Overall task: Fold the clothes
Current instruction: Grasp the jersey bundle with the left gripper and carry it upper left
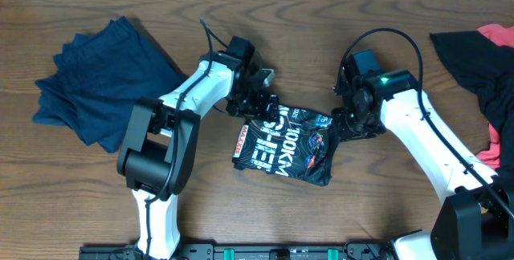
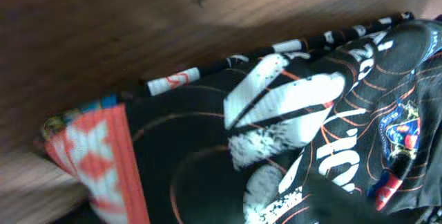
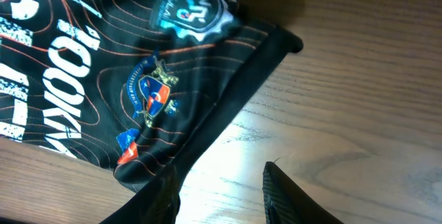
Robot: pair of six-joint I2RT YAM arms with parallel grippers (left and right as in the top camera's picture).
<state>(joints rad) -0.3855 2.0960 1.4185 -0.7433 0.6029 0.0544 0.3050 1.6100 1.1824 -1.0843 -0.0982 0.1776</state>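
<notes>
Right claw (image 3: 217,191) is released beside shirt (image 3: 138,79); left claw (image 1: 259,103) cannot be read. Fold judged midway; edges must be grasped.

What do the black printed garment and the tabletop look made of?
Black printed garment: thin, slightly glossy knit, probably synthetic jersey; it drapes in soft creases and the graphics look printed into the cloth. Tabletop: brown wood grain with a soft sheen, veneer or laminate; cannot tell which.

Soft even light; garment (image 2: 276,113) blurred in left wrist view.
</notes>
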